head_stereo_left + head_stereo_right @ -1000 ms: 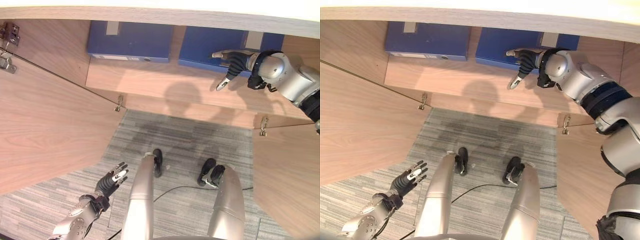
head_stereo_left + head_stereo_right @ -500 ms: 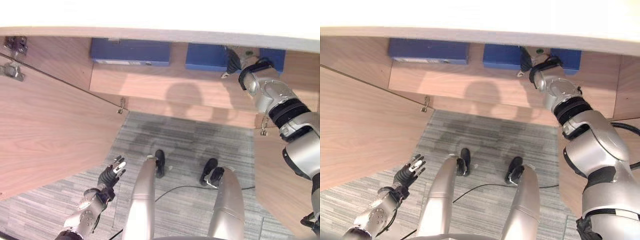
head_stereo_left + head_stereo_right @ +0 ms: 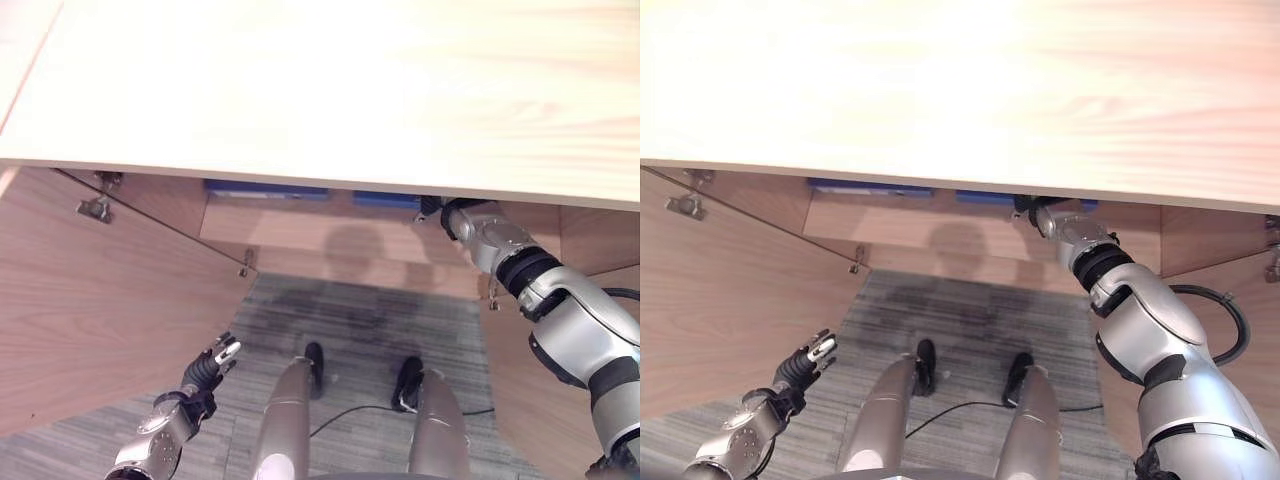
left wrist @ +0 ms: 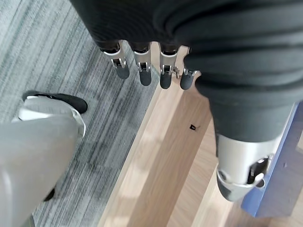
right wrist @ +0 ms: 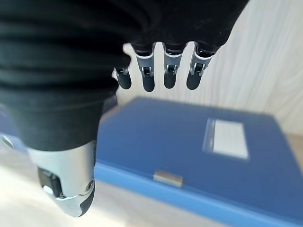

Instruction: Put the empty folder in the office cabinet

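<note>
Two blue folders lie flat on the cabinet shelf; under the cabinet top's edge I see just slivers of the left one and the right one. My right arm reaches in under that top. In the right wrist view my right hand hovers open, fingers straight, just above the right blue folder with its white label and metal clip; nothing is held. My left hand hangs low at my left side with relaxed open fingers.
The pale wooden cabinet top spreads across the upper half of the eye views. The left door stands swung open beside my left hand, and the right door is open by my right arm. Grey carpet lies below.
The camera has shifted, so the cabinet top now covers most of the shelf. My right hand has risen over the right folder. The left hand stays low.
</note>
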Robot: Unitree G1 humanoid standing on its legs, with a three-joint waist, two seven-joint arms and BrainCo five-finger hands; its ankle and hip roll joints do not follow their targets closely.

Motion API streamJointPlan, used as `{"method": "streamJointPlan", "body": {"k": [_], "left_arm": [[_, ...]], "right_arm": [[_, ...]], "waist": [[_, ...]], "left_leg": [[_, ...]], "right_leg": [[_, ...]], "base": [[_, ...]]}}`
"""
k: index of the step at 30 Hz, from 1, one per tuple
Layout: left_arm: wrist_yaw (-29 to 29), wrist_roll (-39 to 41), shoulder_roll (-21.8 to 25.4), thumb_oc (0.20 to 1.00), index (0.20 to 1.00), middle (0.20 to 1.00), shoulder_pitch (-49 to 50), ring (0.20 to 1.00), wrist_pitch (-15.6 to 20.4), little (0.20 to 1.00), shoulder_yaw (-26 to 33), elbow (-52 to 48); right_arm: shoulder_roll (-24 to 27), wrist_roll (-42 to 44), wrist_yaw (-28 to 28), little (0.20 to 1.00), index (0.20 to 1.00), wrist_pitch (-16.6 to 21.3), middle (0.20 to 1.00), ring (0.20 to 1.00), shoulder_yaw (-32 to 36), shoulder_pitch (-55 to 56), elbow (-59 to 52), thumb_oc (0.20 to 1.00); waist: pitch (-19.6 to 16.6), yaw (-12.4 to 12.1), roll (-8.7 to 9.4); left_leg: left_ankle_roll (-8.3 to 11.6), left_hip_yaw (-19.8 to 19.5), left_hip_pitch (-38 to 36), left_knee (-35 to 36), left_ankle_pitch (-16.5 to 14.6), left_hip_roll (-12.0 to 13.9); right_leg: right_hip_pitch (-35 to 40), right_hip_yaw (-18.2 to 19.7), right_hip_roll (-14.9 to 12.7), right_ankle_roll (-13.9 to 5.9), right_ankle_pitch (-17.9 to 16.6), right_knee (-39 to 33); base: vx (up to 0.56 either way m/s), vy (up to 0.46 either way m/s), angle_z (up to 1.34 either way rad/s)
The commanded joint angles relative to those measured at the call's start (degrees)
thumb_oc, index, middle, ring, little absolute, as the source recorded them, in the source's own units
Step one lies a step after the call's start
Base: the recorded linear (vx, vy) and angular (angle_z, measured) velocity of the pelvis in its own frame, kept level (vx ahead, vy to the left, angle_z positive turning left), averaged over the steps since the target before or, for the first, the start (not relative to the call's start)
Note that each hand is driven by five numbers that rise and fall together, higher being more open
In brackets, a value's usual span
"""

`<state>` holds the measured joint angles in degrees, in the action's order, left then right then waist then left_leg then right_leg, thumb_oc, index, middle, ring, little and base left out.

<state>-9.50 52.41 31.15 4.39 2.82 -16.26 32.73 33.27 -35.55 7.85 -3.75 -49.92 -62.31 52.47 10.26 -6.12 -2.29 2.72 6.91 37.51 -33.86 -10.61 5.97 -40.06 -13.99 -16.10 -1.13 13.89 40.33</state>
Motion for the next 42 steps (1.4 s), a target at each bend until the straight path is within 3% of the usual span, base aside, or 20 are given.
{"method": "streamJointPlan", "body": {"k": [1,5,8,10,18,25,32,33,35,37,42], "left_arm": [[-0.63,-2.71,0.44,1.000,1.000,1.000,0.87,1.000,1.56,1.000,-1.00,-0.44],[-0.20,-4.23,-1.76,1.000,1.000,1.000,0.10,1.000,1.67,1.000,-0.45,3.57],[0.68,-6.36,-4.73,1.000,1.000,1.000,-0.31,1.000,1.16,1.000,0.26,9.12],[0.83,-7.02,-5.11,1.000,1.000,1.000,-0.36,1.000,0.94,1.000,0.50,9.93],[1.14,-8.25,-8.42,1.000,1.000,1.000,0.19,1.000,0.11,1.000,0.13,11.32],[0.91,-8.75,-10.42,1.000,1.000,1.000,-0.28,1.000,-0.28,1.000,1.50,13.70],[2.26,-14.92,-15.39,1.000,1.000,1.000,-2.71,1.000,-0.85,1.000,10.83,30.68],[2.66,-16.40,-16.71,1.000,1.000,1.000,-2.50,1.000,-0.79,1.000,13.54,34.80],[2.65,-16.41,-16.70,1.000,1.000,1.000,-2.52,1.000,-0.77,1.000,13.54,34.83],[2.82,-18.36,-18.54,1.000,1.000,1.000,-1.38,1.000,-1.08,1.000,18.02,39.84],[3.11,-18.68,-20.11,1.000,1.000,1.000,-1.63,1.000,-0.94,1.000,20.47,42.30]], "right_arm": [[0.48,-1.42,3.77,1.000,1.000,0.57,1.000,1.000,0.68,-3.89,0.58,1.000],[-0.22,2.06,4.99,1.000,1.000,1.86,1.000,1.000,3.18,-0.91,-5.50,1.000],[-1.31,5.82,4.28,1.000,1.000,3.76,1.000,1.000,6.93,4.20,-19.65,1.000],[-0.99,6.50,3.55,1.000,1.000,3.93,1.000,1.000,7.91,5.47,-23.24,1.000],[-2.16,9.68,4.03,1.000,1.000,5.18,1.000,1.000,12.87,14.44,-31.99,1.000],[0.53,2.99,3.64,1.000,1.000,3.81,1.000,1.000,13.36,21.11,-29.08,1.000],[1.03,2.28,2.05,1.000,1.000,4.20,1.000,1.000,17.38,34.27,-28.11,1.000],[0.60,2.11,1.61,1.000,1.000,4.41,1.000,1.000,18.14,37.93,-27.59,1.000],[0.60,2.10,1.61,1.000,1.000,4.40,1.000,1.000,18.16,37.94,-27.60,1.000],[1.06,1.52,0.43,1.000,1.000,4.71,1.000,1.000,20.16,45.33,-28.74,1.000],[0.50,1.08,0.97,1.000,1.000,4.86,1.000,1.000,21.45,50.53,-27.79,1.000]], "waist": [[2.19,0.09,-0.40],[2.75,0.68,-0.23],[3.38,1.72,0.12],[3.84,1.99,0.17],[6.95,3.01,-0.47],[2.57,3.94,0.60],[-2.42,5.61,1.75],[-3.92,6.13,2.09],[-4.04,6.10,2.13],[-6.77,7.12,2.58],[-9.32,8.04,2.98]], "left_leg": [[0.53,-3.25,-1.60,7.20,5.21,-0.21],[0.66,-3.09,-7.35,10.11,5.86,-0.19],[0.69,-2.36,-12.57,10.97,5.51,0.42],[0.19,-2.12,-12.94,10.75,6.41,0.44],[-0.47,-0.95,-19.35,6.62,2.78,1.56],[-0.45,-0.13,-24.49,11.15,3.43,1.84],[0.15,2.04,-30.35,19.74,5.95,2.25],[0.32,3.19,-32.78,23.55,7.17,2.30],[0.28,3.24,-32.75,23.86,7.47,2.24],[0.90,5.86,-37.36,31.56,10.22,1.72],[1.30,7.44,-39.60,38.55,13.35,0.96]], "right_leg": [[5.79,-0.78,-1.24,-3.83,-6.51,-9.83],[11.51,-0.81,-0.45,-4.29,-7.40,-13.45],[16.48,-0.37,0.16,-4.48,-7.40,-14.68],[16.83,-0.50,-0.12,-3.97,-8.35,-14.73],[22.31,1.26,-0.42,-4.25,-6.74,-11.25],[26.67,0.81,0.00,-5.07,-7.29,-15.43],[30.60,0.37,2.21,-5.78,-9.82,-23.44],[32.07,0.48,3.44,-6.16,-11.30,-27.29],[32.02,0.49,3.45,-6.14,-11.59,-27.61],[35.33,0.57,5.29,-7.05,-15.11,-35.46],[36.59,0.73,6.65,-7.58,-18.16,-41.33]], "base": [[0.02,-0.018,0.04],[0.03,-0.014,-0.01],[0.06,-0.024,-0.08],[-0.03,-0.003,-0.11],[0.00,0.004,-0.08],[0.05,-0.008,-0.12],[0.08,0.011,-0.08],[0.11,0.016,-0.30],[0.07,0.013,-0.31],[0.15,0.048,-0.23],[0.06,0.031,-0.27]]}}
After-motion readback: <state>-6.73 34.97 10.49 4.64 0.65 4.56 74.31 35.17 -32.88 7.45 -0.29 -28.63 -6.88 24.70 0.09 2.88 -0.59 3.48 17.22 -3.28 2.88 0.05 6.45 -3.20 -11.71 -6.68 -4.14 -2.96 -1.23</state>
